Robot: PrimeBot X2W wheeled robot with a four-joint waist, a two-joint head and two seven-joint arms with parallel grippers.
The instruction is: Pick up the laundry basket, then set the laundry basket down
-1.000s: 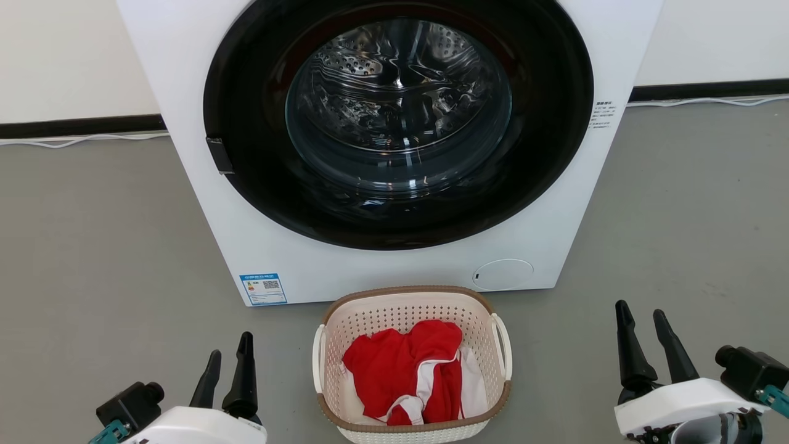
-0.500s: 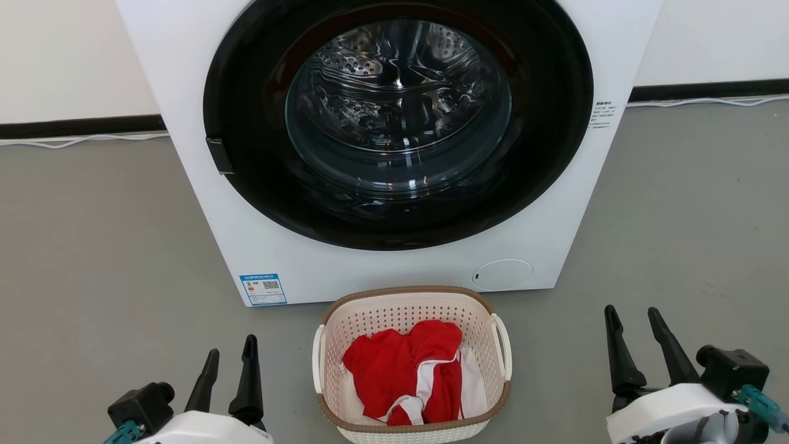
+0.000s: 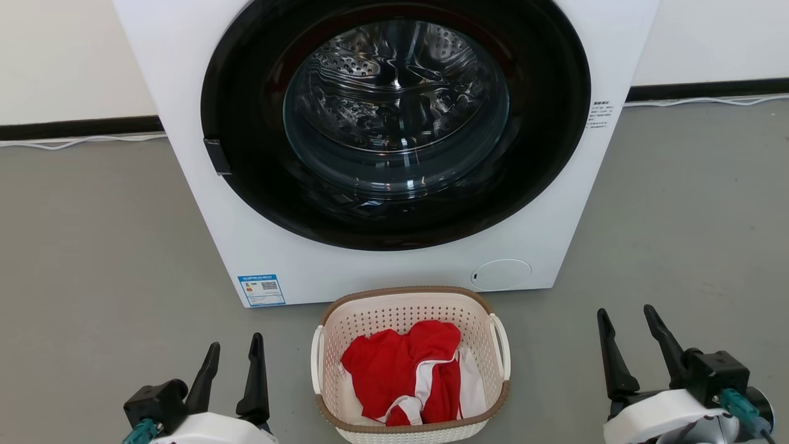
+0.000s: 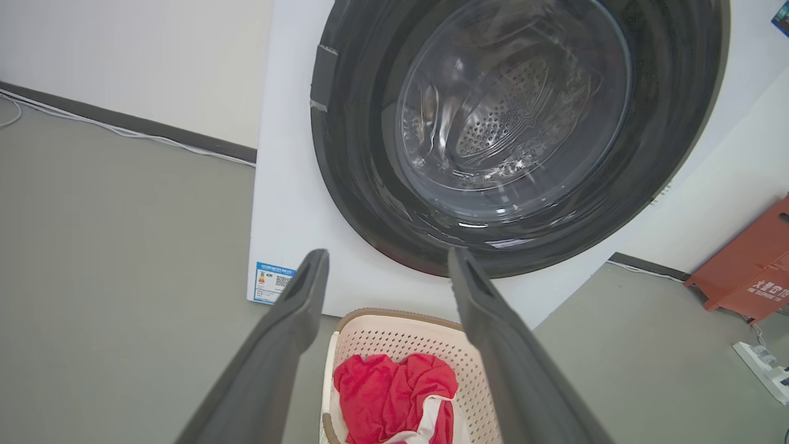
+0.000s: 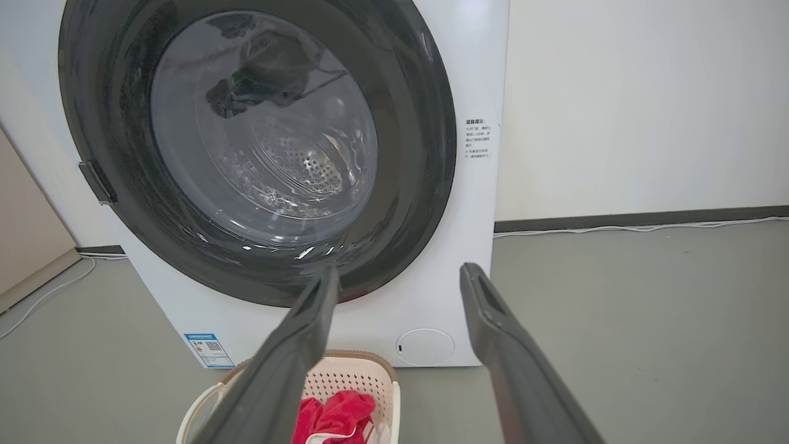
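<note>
The laundry basket (image 3: pixel 370 317), cream-white and perforated with a brown rim and white side handles, stands on the grey floor just in front of the washer. It holds red and white clothes (image 3: pixel 404 370). My left gripper (image 3: pixel 234 348) is open at the lower left, well left of the basket and holding nothing. At the lower right my right gripper (image 3: pixel 625 317) is open too, apart from the basket's right handle. Both wrist views look past open fingers to the basket (image 4: pixel 394 333) (image 5: pixel 345 373) below and the washer beyond.
The white front-loading washer (image 3: pixel 308 259) with its closed round glass door (image 3: pixel 394 105) rises right behind the basket. White cables (image 3: pixel 74 142) run along the wall's dark skirting. A red object (image 4: pixel 746 265) and a power strip (image 4: pixel 764 364) lie to the washer's right.
Both grippers have shifted inward toward the basket and slightly lower in the view. The basket and washer have stayed put, and both grippers stay open.
</note>
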